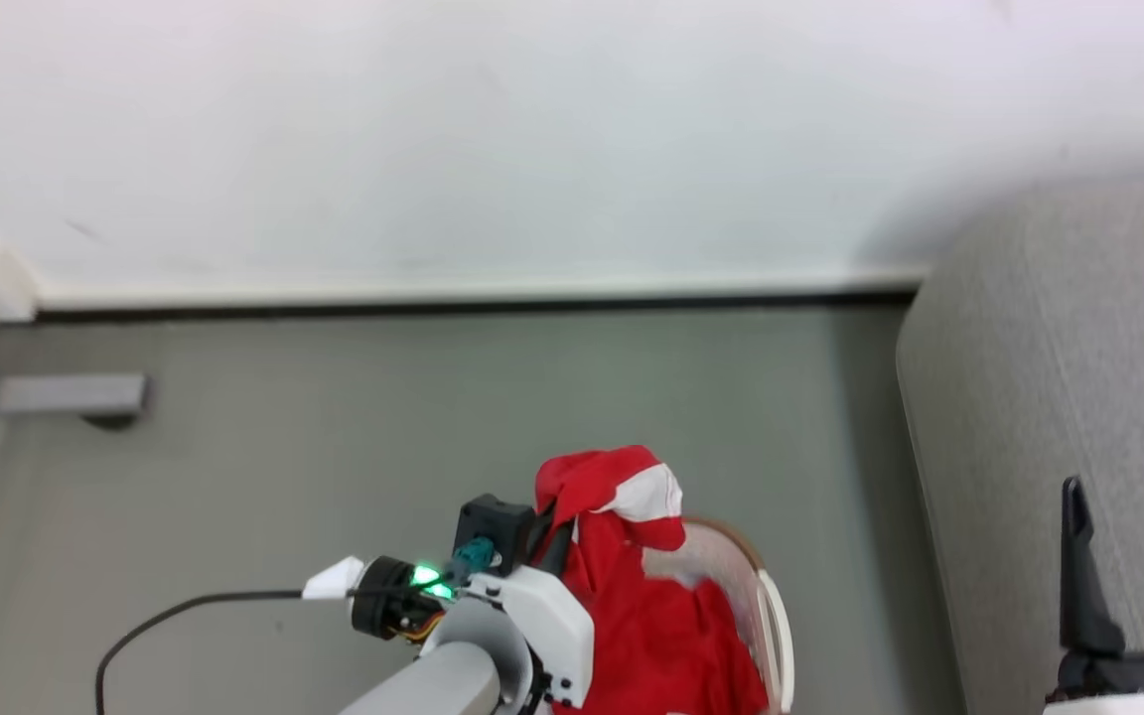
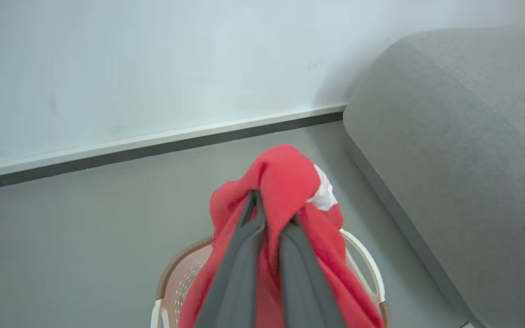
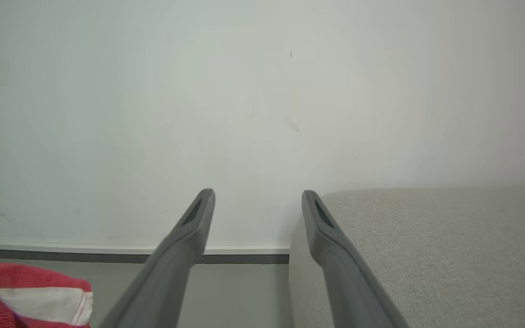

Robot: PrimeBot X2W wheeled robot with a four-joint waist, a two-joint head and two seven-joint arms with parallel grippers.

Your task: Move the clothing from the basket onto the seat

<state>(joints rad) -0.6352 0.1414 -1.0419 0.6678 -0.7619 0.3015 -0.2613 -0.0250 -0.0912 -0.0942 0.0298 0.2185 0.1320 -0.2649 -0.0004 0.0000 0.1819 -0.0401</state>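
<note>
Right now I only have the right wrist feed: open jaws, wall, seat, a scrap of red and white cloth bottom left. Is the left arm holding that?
Observer: Yes. In the left wrist view the left jaws are shut on a red garment, which is bunched up over them.
Operator: Is it clear of the basket?
Observer: No. The head view shows its lower part hanging down into the basket.
Operator: Where is the basket relative to the seat?
Observer: It's on the floor, to the left of the seat, with a strip of floor between them.
</note>
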